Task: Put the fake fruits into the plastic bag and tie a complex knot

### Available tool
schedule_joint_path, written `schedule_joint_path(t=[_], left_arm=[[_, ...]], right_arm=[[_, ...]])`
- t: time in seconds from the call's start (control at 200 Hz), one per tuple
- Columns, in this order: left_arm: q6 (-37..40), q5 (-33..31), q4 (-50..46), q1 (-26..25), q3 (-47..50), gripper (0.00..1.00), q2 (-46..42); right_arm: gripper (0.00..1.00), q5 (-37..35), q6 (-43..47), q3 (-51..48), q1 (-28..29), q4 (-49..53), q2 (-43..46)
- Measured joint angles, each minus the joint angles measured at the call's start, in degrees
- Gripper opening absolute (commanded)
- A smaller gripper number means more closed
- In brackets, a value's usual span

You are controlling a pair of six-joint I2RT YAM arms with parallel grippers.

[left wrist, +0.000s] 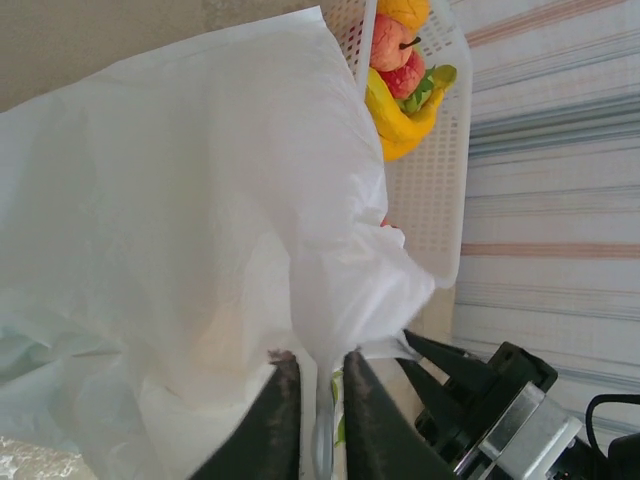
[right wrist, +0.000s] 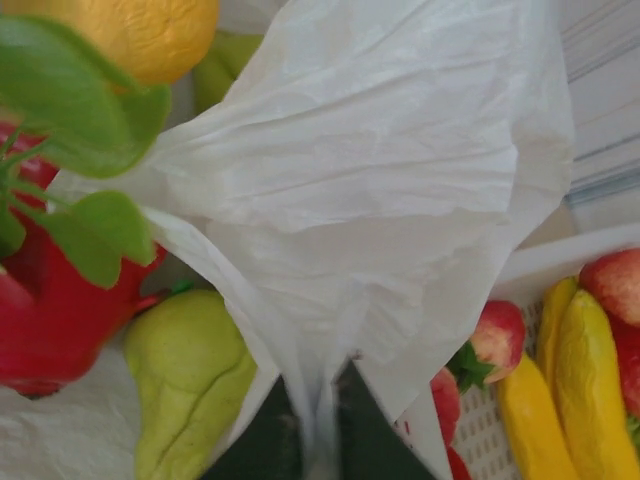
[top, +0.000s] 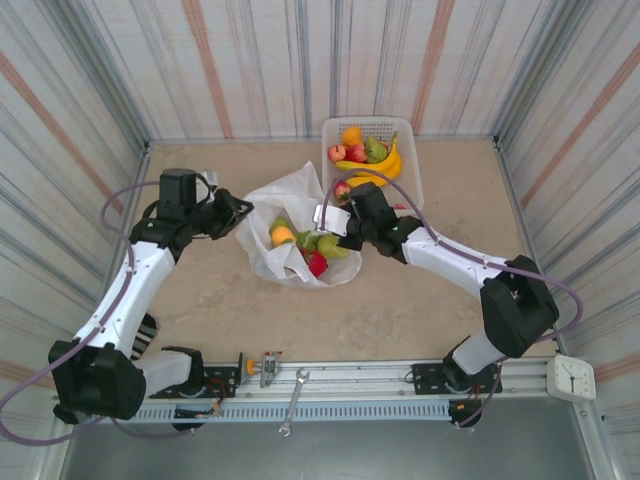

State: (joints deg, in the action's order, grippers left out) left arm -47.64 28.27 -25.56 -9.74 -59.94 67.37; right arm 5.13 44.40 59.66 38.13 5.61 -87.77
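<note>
The right jaws are clenched on a gather of thin white film, which funnels down between the two dark fingers in the right wrist view. The left jaws stand almost together with a fold of the same film running between them, so they look to be grasping it too, though less tightly. Both holds are on the plastic bag (top: 290, 200), at opposite sides of its mouth. It lies open on the bench (top: 400, 310) between the two arms. Some of the fake fruits are in it already: an orange (top: 283, 235), a green pear (top: 333, 247) and a red dragon fruit (top: 317, 263), all close under the right jaws. Just beyond the bag, touching or nearly touching its far side, is the white lattice basket (top: 410, 185). It holds bananas (top: 375, 170), apples (top: 347, 152) and another orange (top: 352, 134). Loading therefore looks only partly done, and the step in hand seems to be holding the mouth spread. No knot has been started. With both jaws on the bag, neither is free to fetch fruit. The next move probably calls for the left side to let go and reach over the bag while the other keeps the rim lifted so the mouth does not fold shut.
</note>
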Motion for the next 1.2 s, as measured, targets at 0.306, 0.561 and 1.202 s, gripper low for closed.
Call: schedule_joint_path(t=[0.306,0.561,1.202], left_arm=[[11.2,-5.0,-8.2,-0.7,-8.9,0.36,-6.1],[26.5,-16.2,-19.3,-18.6,-19.1,0.42,-7.8],[39.8,-43.7,-44.3,-40.9,-29.7,0.52,21.6]], right_arm=[[0.00,5.5,-11.5,3.4,-3.3,3.0,1.9],[0.00,6.9,-16.3,5.4,-3.8,4.4,2.5],[0.00,6.9,-20.0,6.3,-4.9,7.8,2.4]])
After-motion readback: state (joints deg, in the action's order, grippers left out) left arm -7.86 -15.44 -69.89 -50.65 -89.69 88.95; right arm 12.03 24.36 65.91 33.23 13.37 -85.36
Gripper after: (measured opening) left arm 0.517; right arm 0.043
